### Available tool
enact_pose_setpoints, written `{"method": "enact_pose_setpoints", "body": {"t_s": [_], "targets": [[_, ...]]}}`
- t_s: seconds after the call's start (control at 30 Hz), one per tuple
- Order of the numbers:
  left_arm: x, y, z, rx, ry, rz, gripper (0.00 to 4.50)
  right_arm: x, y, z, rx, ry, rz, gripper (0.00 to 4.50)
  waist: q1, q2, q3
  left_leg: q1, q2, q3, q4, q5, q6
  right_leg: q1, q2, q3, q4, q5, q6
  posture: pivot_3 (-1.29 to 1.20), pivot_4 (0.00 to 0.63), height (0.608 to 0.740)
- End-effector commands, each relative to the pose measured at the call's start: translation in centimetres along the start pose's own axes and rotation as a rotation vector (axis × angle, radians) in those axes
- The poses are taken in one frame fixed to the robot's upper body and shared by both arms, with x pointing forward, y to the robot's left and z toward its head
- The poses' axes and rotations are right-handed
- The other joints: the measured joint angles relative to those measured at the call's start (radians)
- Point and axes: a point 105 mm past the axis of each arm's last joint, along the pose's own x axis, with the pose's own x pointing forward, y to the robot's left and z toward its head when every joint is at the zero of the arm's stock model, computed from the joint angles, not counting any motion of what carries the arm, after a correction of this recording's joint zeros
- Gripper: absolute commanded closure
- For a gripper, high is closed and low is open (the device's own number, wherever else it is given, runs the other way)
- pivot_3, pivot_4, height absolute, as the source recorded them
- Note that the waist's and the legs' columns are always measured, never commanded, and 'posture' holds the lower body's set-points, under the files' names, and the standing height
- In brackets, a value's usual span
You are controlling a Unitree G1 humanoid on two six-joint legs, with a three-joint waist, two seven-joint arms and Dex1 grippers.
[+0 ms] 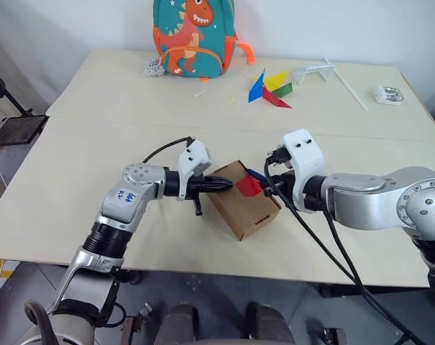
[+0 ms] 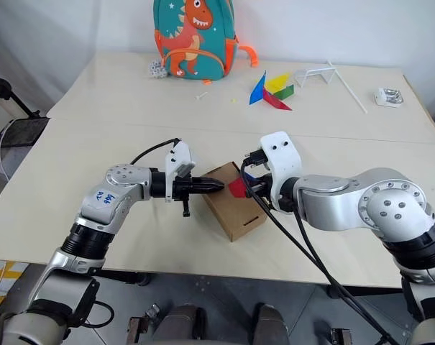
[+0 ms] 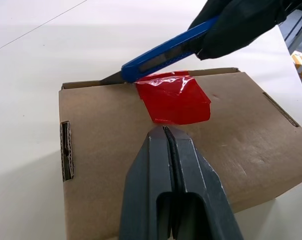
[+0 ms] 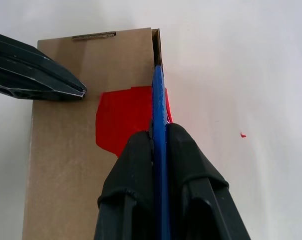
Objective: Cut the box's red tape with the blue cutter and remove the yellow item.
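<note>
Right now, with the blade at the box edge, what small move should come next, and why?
Probably draw the blue cutter on along the lid seam. Its blade tip sits in the seam just past the red tape, whose edge looks puckered. The shut left tool rests on the box lid, steadying it.

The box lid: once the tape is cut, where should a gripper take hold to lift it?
Probably at the lid's long edge where the cutter blade sits, beside the red tape. That seam on the box is the free edge. Come from the right gripper's side; the shut left gripper rests on top.
</note>
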Motion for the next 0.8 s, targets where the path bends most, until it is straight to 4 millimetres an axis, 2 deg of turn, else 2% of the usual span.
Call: {"method": "enact_pose_setpoints", "body": {"t_s": [0.03, 0.23, 0.53, 0.8], "targets": [[0.1, -0.2, -1.6, -0.040, 0.057, 0.001, 4.50, -0.4, 0.3, -0.5, -0.012, 0.023, 0.022, 4.37, 0.000, 0.000, 0.000, 0.000, 0.000, 0.000, 0.000, 0.000, 0.000, 0.000, 0.000, 0.000, 0.000, 0.000, 0.000, 0.00, 0.150, 0.740], [0.3, -0.2, -1.7, -0.054, 0.066, 0.008, 4.50, -0.6, 0.5, -1.1, -0.014, 0.065, 0.042, 4.37, 0.000, 0.000, 0.000, 0.000, 0.000, 0.000, 0.000, 0.000, 0.000, 0.000, 0.000, 0.000, 0.000, 0.000, 0.000, 0.00, 0.150, 0.740], [0.7, 0.1, -3.4, -0.105, 0.179, 0.057, 4.50, -1.3, 0.1, -2.2, -0.028, 0.113, 0.056, 4.37, 0.005, 0.000, -0.001, 0.001, 0.000, 0.000, 0.000, 0.000, 0.000, 0.001, 0.000, 0.000, 0.000, 0.000, 0.000, 0.00, 0.150, 0.740], [1.3, -0.1, -4.1, -0.126, 0.207, 0.058, 4.50, -1.7, -0.3, -2.5, -0.028, 0.128, 0.065, 4.37, 0.008, -0.001, -0.004, 0.002, 0.000, 0.000, 0.001, 0.000, 0.000, 0.002, 0.000, 0.001, 0.000, 0.000, 0.000, 0.00, 0.150, 0.740]]}}
